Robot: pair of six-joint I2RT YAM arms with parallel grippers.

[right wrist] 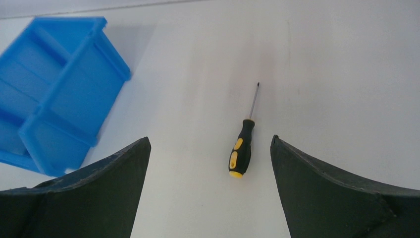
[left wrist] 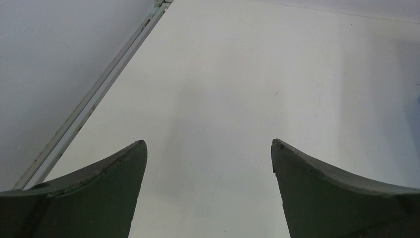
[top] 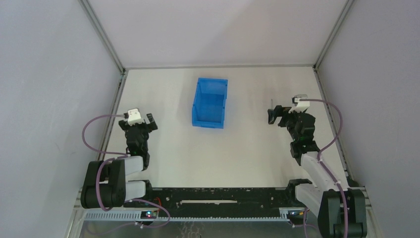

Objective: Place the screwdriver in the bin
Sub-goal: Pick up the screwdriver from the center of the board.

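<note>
The screwdriver (right wrist: 242, 144), short with a black-and-yellow handle and a thin dark shaft, lies flat on the white table, shaft pointing away. In the right wrist view it sits just ahead of my right gripper (right wrist: 209, 141), nearer the right finger, untouched. That gripper (top: 278, 114) is open and holds nothing. The blue bin (right wrist: 54, 99) stands upright to the left of the screwdriver; in the top view the bin (top: 210, 102) is at mid-table and looks empty. My left gripper (left wrist: 209, 144) is open over bare table, well left of the bin (top: 138, 123).
A metal frame rail (left wrist: 94, 96) runs along the table's left edge close to the left gripper. Grey walls enclose the table on three sides. A black rail (top: 223, 196) with the arm bases spans the near edge.
</note>
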